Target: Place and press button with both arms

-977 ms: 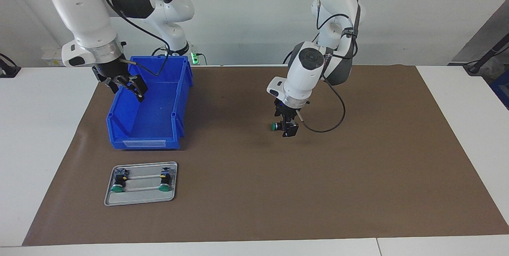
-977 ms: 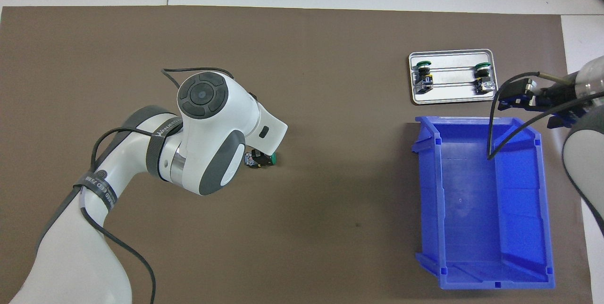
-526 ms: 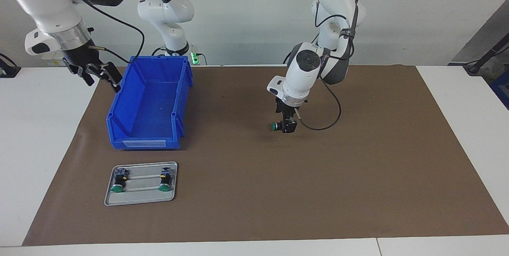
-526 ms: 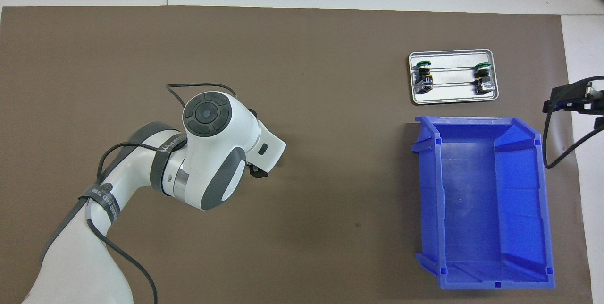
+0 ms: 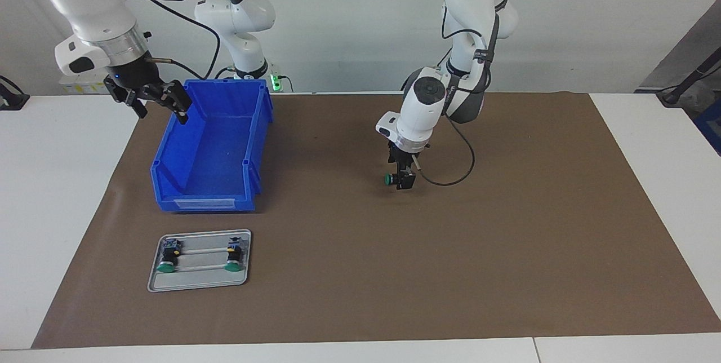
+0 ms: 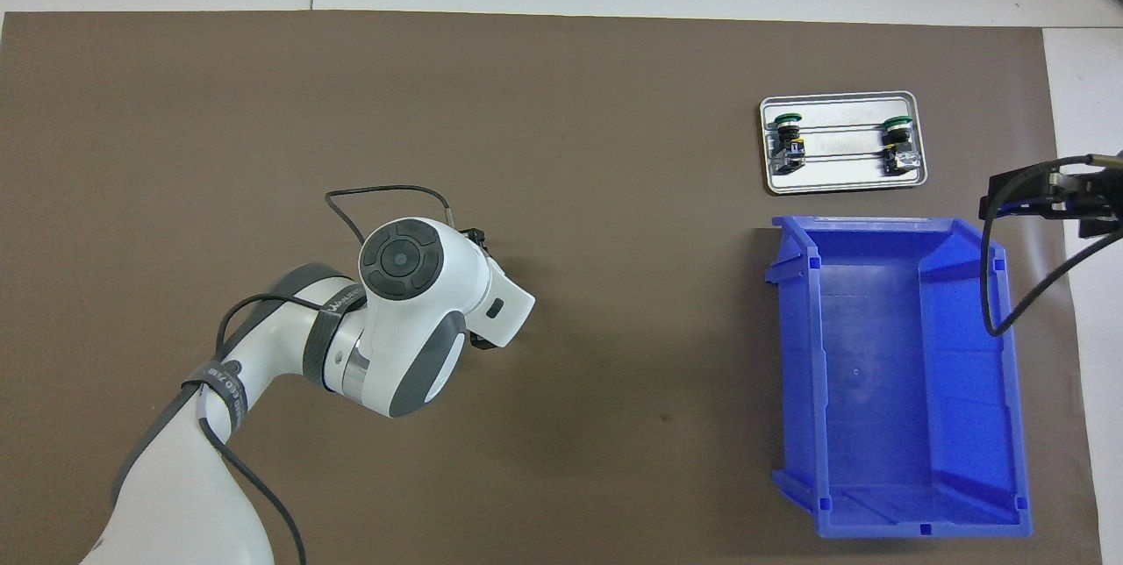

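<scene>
While the left gripper (image 5: 403, 181) hangs low over the middle of the brown mat (image 5: 507, 239), we see the button (image 5: 388, 179) right at its tips. The button lies on its side, its green cap sticking out toward the right arm's end of the table. It sits just at the mat's surface. We cannot tell whether it rests there or is lifted a little, nor whether this gripper is clamped on it or merely stands around it. From overhead the left arm's wrist (image 6: 412, 319) covers both the gripper and the button.

Out from the left gripper, toward the right arm's end, stands an empty blue bin (image 5: 205, 202) on the mat. The right gripper (image 5: 152, 101) is raised over the bin's rim on the side toward the right arm's end, and we see its jaws spread apart with nothing between them. From overhead only its dark tip (image 6: 1009, 192) and cable show by the bin's corner.

Farther from the robots than the bin, and well apart from both grippers, lies a small metal tray (image 5: 200, 281). It carries two more green-capped buttons (image 5: 168, 256) (image 5: 234, 255), one near each short end. Their caps point away from the robots.

The mat lies on a white table (image 5: 56, 182).
</scene>
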Robot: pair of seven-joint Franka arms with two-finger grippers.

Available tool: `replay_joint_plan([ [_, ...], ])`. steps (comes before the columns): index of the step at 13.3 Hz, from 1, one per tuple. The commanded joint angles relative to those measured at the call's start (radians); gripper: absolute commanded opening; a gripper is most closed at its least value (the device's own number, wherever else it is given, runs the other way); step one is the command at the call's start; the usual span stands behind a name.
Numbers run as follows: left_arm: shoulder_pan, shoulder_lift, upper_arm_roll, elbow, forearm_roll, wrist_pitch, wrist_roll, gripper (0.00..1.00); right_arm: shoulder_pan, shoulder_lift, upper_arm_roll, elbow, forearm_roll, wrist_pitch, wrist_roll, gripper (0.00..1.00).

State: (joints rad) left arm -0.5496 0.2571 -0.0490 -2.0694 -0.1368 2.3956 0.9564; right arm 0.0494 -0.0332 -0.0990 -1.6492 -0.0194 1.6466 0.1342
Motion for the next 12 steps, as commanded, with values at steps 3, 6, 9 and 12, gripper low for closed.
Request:
replay_joint_plan([
  [3,-0.042,0.022,0.015,-0.048,-0.004,0.125,-0.027,0.99,-0.016,-0.004,0.005,0.009,-0.017,0.015,-0.077,1.00],
  [6,-0.047,0.033,0.017,-0.048,-0.004,0.132,-0.030,0.99,-0.020,0.022,0.004,0.057,-0.005,-0.016,-0.079,1.00],
  [9,-0.049,0.036,0.017,-0.057,-0.004,0.137,-0.028,0.89,-0.022,0.024,0.004,0.049,-0.001,-0.013,-0.079,1.00],
  [12,-0.050,0.037,0.017,-0.046,-0.004,0.143,-0.027,0.83,-0.008,0.010,0.004,0.019,-0.013,0.010,-0.076,1.00],
])
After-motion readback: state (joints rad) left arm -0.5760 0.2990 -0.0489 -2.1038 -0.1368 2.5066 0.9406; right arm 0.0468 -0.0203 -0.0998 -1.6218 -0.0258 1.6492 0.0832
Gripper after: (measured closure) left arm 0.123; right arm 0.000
